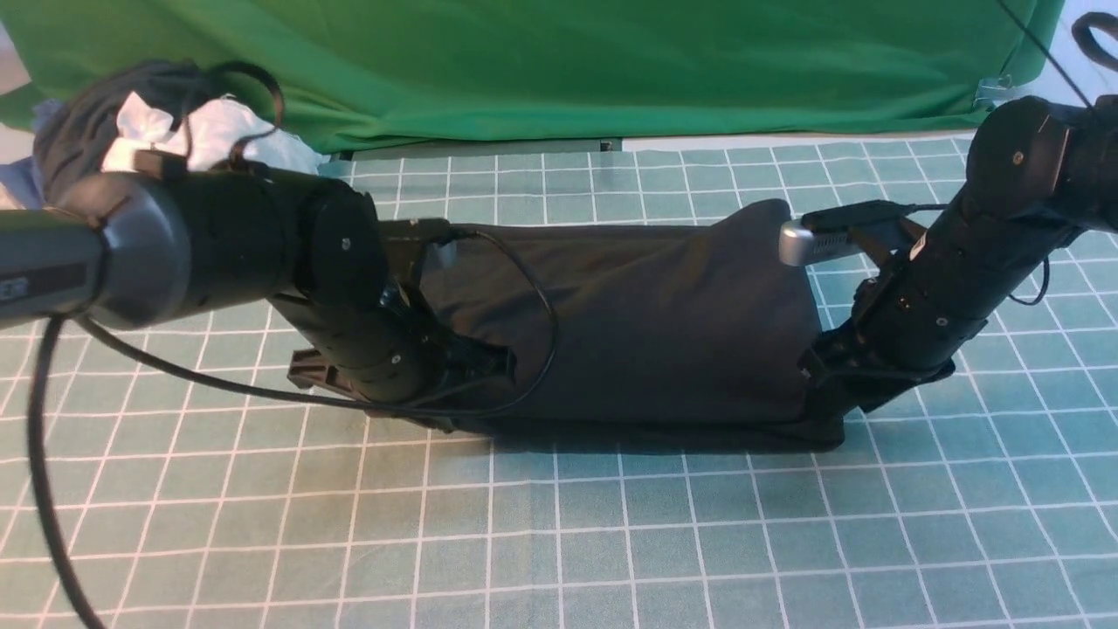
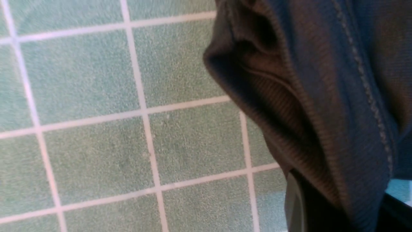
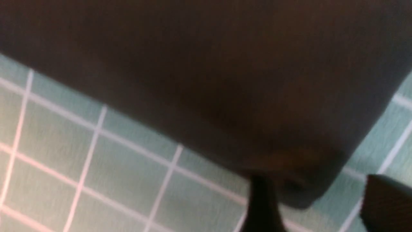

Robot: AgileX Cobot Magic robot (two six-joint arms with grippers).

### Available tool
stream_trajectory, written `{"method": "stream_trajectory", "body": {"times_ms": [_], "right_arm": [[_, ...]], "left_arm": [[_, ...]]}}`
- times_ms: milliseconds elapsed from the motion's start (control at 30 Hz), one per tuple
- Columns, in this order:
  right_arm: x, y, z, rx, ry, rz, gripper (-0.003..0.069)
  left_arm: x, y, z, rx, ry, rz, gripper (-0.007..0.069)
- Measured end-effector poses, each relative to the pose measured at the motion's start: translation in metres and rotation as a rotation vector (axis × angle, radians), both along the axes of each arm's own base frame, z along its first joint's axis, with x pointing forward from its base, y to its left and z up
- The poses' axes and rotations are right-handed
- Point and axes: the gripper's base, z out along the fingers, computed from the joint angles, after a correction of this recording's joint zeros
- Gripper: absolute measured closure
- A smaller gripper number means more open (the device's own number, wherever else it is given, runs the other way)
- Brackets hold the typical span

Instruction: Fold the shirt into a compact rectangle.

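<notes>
I see the black shirt [image 1: 646, 323] lying as a folded band on the grid mat [image 1: 559, 524], left gripper [image 1: 489, 362] pinching its collar end for folding, right gripper [image 1: 830, 384] standing spread at the other end.

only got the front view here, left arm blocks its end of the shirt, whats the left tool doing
Observer: In the left wrist view, a ribbed, stitched edge of the shirt runs down into the left tool. It is clamped.
Operator: and the right one, is it holding cloth
Observer: No. The right wrist view shows the right tool open, its fingers wide apart. A rounded corner of the shirt sits loose in the gap, above the grid mat.
</notes>
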Motion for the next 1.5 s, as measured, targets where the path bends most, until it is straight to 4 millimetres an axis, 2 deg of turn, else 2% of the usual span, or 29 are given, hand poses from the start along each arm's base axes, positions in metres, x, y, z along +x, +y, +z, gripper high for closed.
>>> {"method": "stream_trajectory", "body": {"times_ms": [67,133,267,333,367,400,467,533,667,800,1000,1067,1167,1267,1333,1400,1433,1500], "right_arm": [[0.003,0.001,-0.005,0.0,-0.009,-0.006,0.0175],[0.004,0.002,-0.012,0.004,0.005,-0.014,0.0165],[0.006,0.004,-0.023,0.021,0.037,-0.024,0.0207],[0.005,0.004,-0.024,0.026,0.043,-0.006,0.0321],[0.005,0.004,-0.024,0.027,0.043,-0.003,0.0333],[0.005,0.005,-0.025,0.033,0.05,0.003,0.0435],[0.003,0.006,-0.022,0.045,0.061,0.003,0.058],[0.0,0.005,-0.018,0.05,0.073,0.008,0.0592],[-0.011,0.006,0.0,0.057,0.12,0.041,0.0592],[-0.033,0.009,0.011,0.055,0.174,0.081,0.0592],[-0.079,0.017,0.01,0.041,0.155,0.083,0.0582],[-0.087,0.019,0.007,0.035,0.131,0.089,0.0562],[-0.091,0.02,0.003,0.018,0.118,0.079,0.0482],[-0.09,0.019,0.002,0.004,0.111,0.065,0.0351],[-0.089,0.018,0.001,0.003,0.097,0.064,0.0241],[-0.087,0.019,0.002,0.005,0.076,0.062,0.0198],[-0.087,0.019,0.002,0.006,0.072,0.061,0.0197],[-0.086,0.019,0.004,0.01,0.055,0.059,0.0215]], "left_arm": [[-0.001,0.0,0.003,-0.001,-0.007,-0.002,0.0563],[-0.001,0.001,0.005,-0.001,-0.012,-0.003,0.0563],[-0.002,0.001,0.007,-0.002,-0.015,-0.003,0.0563],[-0.003,0.001,0.01,-0.003,-0.017,-0.004,0.0563],[-0.003,0.001,0.01,-0.003,-0.017,-0.004,0.0563],[-0.004,0.002,0.012,-0.003,-0.018,-0.005,0.0563],[-0.008,0.003,0.017,0.001,-0.002,-0.008,0.0563],[-0.011,0.004,0.02,0.005,0.011,-0.011,0.0563],[-0.023,0.008,0.026,0.007,0.022,-0.013,0.0563],[-0.047,0.016,0.028,0.0,0.036,-0.008,0.0563],[-0.087,0.027,0.027,-0.054,0.054,0.044,0.0564],[-0.095,0.028,0.025,-0.073,0.069,0.058,0.0564],[-0.103,0.03,0.018,-0.077,0.096,0.069,0.0564],[-0.105,0.033,0.013,-0.056,0.1,0.062,0.0551],[-0.105,0.034,0.013,-0.044,0.092,0.054,0.0512],[-0.105,0.034,0.013,-0.039,0.089,0.05,0.0445],[-0.105,0.034,0.013,-0.039,0.089,0.051,0.0436],[-0.106,0.035,0.013,-0.033,0.099,0.049,0.0312]]}}
